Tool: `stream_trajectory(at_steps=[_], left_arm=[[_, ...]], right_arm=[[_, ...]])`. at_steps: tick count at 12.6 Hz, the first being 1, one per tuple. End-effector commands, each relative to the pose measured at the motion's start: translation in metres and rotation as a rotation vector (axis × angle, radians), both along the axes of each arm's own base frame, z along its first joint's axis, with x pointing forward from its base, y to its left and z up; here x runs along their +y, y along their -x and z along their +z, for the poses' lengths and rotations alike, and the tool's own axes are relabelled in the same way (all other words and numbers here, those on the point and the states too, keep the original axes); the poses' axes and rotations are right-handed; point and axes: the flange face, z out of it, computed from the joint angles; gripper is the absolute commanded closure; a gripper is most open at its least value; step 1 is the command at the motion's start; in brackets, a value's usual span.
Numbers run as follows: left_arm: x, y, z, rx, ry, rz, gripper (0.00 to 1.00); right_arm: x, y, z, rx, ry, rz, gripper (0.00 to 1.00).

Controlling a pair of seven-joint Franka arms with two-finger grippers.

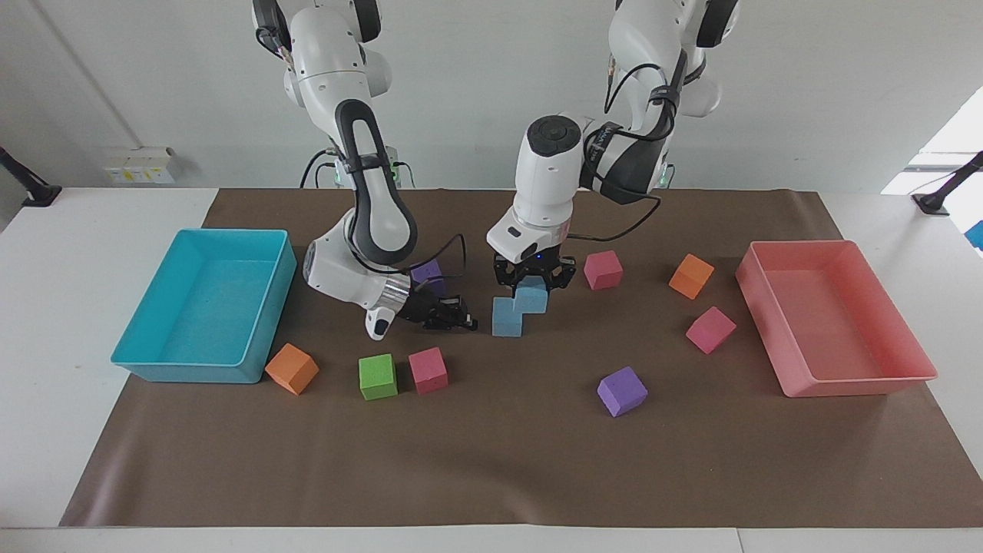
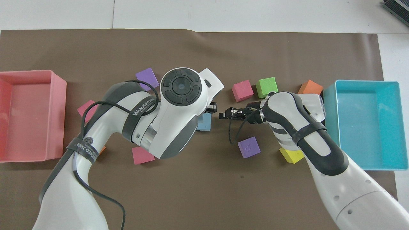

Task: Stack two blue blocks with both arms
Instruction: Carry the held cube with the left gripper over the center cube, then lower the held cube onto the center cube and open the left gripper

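One blue block (image 1: 506, 319) rests on the brown mat near the middle; in the overhead view (image 2: 205, 123) the left arm covers a small part of it. My left gripper (image 1: 533, 287) is shut on the second blue block (image 1: 531, 299) and holds it well above the mat, higher than the resting block's top edge, toward the left arm's end. The held block is hidden in the overhead view. My right gripper (image 1: 455, 317) waits low over the mat beside the resting block, toward the right arm's end; it also shows in the overhead view (image 2: 224, 114).
A turquoise tray (image 1: 184, 372) stands at the right arm's end and a pink tray (image 1: 860, 382) at the left arm's end. Orange (image 1: 292, 369), green (image 1: 378, 376), pink (image 1: 428, 369) and purple (image 1: 622, 391) cubes lie around, plus a yellow cube (image 2: 291, 155).
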Motion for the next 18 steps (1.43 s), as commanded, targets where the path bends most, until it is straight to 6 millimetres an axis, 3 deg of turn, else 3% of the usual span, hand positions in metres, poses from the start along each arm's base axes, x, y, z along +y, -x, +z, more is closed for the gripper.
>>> stream_trajectory(at_steps=[1, 3, 6, 11, 15, 18], left_arm=[[-0.025, 0.004, -0.014, 0.004, 0.014, 0.033, 1.00], [-0.030, 0.005, -0.015, -0.009, 0.024, 0.041, 1.00], [-0.038, 0.006, -0.035, -0.010, 0.012, 0.032, 1.00], [-0.036, 0.006, -0.038, -0.017, -0.007, 0.037, 1.00], [-0.038, 0.013, -0.058, -0.018, -0.039, 0.040, 1.00], [-0.036, 0.014, -0.061, -0.014, -0.047, 0.040, 1.00]], right_arm=[[-0.005, 0.002, 0.001, -0.019, -0.014, -0.020, 1.00], [-0.005, 0.002, 0.000, -0.016, -0.015, -0.022, 1.00], [-0.006, 0.001, 0.000, -0.017, -0.014, -0.024, 1.00], [-0.006, 0.001, 0.001, -0.018, -0.015, -0.023, 1.00], [-0.006, 0.002, 0.000, -0.017, -0.014, -0.022, 1.00], [-0.006, 0.002, 0.000, -0.017, -0.015, -0.023, 1.00]])
